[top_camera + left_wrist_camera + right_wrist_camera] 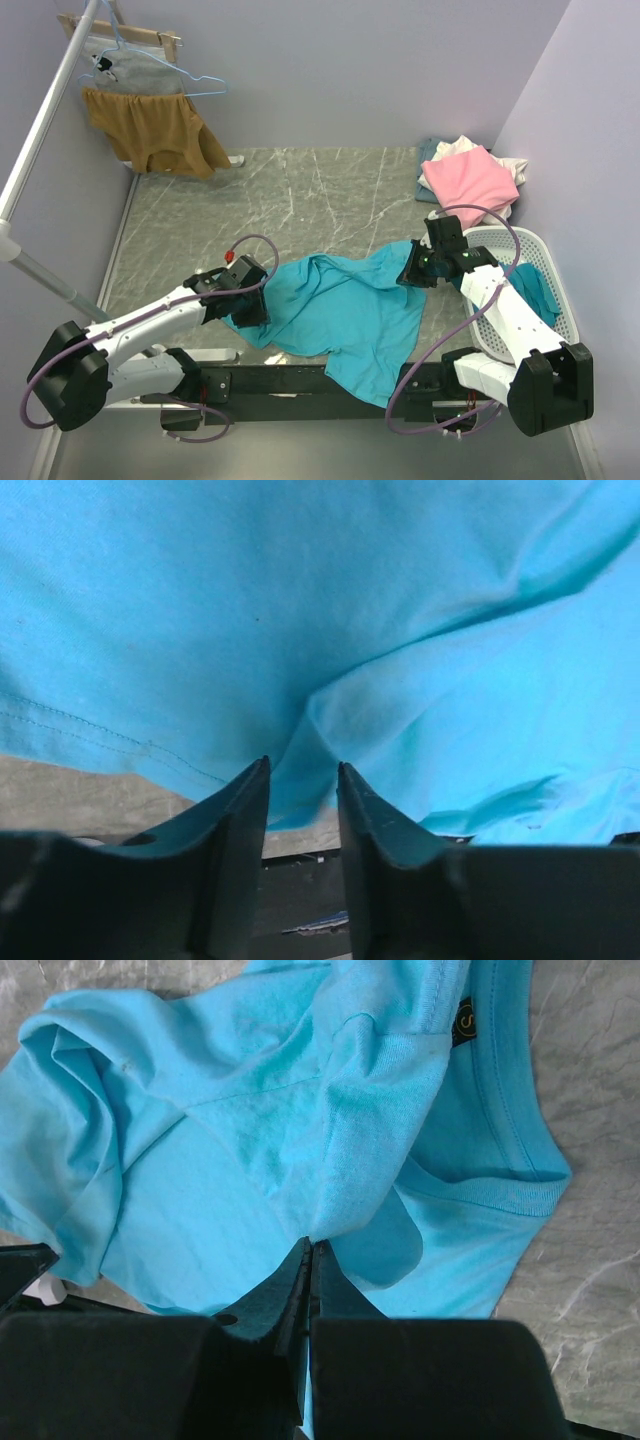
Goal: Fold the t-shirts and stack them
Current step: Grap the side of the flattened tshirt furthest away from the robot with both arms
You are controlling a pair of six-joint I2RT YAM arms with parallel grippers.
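One teal t-shirt (340, 310), not folded yet
right gripper (311, 1245) pinches it; left gripper (303, 770) jaws apart; another t-shirt (535, 290) waits in basket (495, 236)

A small black neck label (466, 1022), sewn inside the ribbed collar of the turquoise cloth t-shirt (230, 1160), carries a yellowish letter that reads as "S"; the rest is folded under. It lies up and right of the right gripper (311, 1246).

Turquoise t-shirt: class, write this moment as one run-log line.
turquoise t-shirt: crumpled on table, part over near edge | left gripper: jaws apart at a fold | right gripper: shut on its cloth
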